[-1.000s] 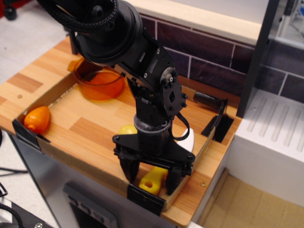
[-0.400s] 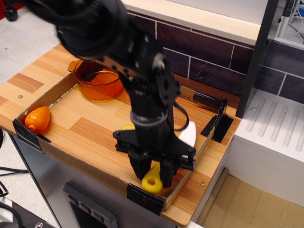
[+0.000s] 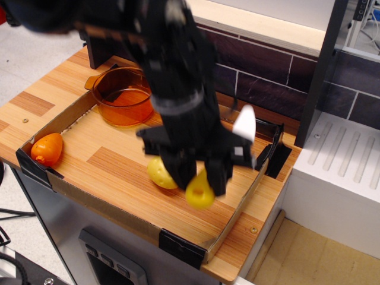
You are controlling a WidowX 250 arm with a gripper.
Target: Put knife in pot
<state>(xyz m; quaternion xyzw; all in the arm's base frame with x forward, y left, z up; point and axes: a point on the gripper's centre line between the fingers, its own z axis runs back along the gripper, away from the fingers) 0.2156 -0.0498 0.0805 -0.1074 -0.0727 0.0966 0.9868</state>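
The claw is pinching the knife by its yellow handle, holding it in the air above the wooden surface, white blade sticking up to the right. The orange pot sits at the back left, well apart. A yellow lump lies just beside the claw.

No text, label, brand, number or sign can be read anywhere in this view.
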